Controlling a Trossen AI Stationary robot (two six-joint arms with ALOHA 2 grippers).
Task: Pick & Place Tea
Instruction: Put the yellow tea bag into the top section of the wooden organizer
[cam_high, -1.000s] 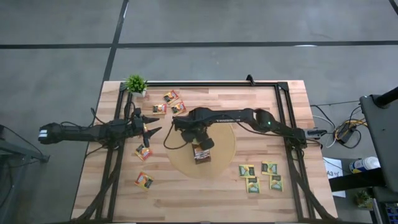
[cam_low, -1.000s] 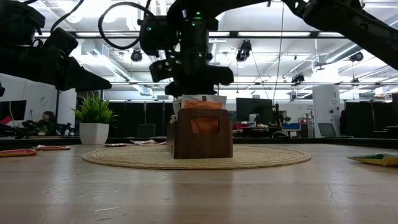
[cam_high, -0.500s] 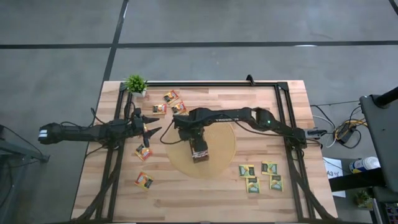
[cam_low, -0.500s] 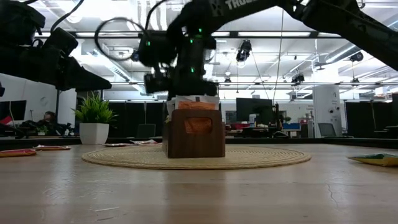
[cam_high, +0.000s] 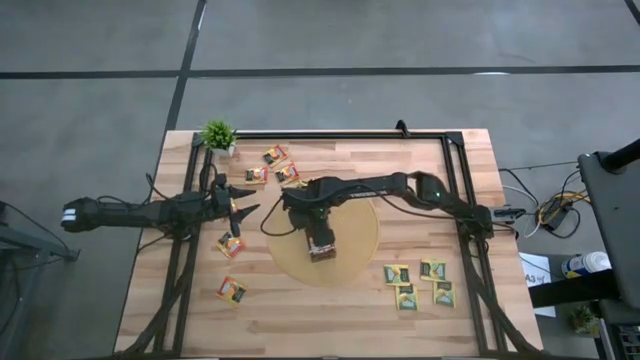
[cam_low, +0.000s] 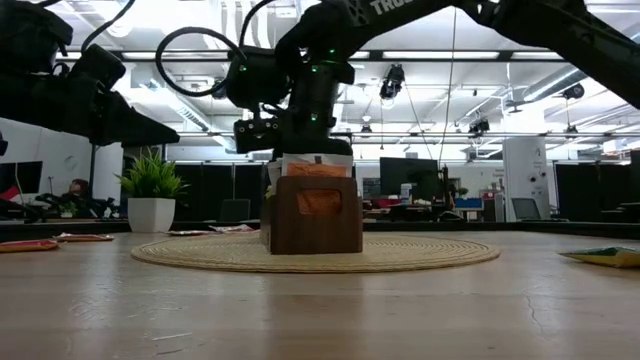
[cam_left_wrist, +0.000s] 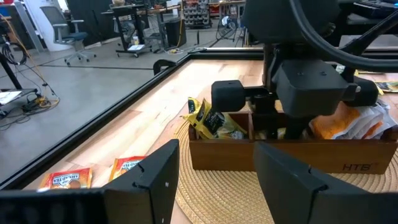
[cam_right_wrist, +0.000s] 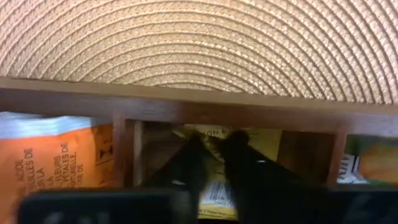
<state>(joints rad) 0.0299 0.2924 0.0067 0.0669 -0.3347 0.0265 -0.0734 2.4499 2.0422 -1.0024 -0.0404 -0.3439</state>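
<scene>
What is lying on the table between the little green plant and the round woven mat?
Three orange tea packets lie there, seen from above, between the plant and the mat.

the counter (cam_high: 330, 320) is pale wood with lengthwise plank grain, edged by a black frame (cam_high: 452, 190). on it lies a tan round mat (cam_high: 360, 235) woven in concentric rings. the box (cam_low: 312, 215) is dark brown wood; inside it show an orange sachet (cam_right_wrist: 53, 163) with dark print and a yellow one (cam_right_wrist: 214, 186) with a barcode. orange sachets (cam_high: 273, 156) lie near a green plant (cam_high: 218, 133) in a white pot. dark green-and-yellow sachets (cam_high: 418, 283) sit together. both arms are black. the floor (cam_high: 400, 40) is grey with dark lines.
</scene>
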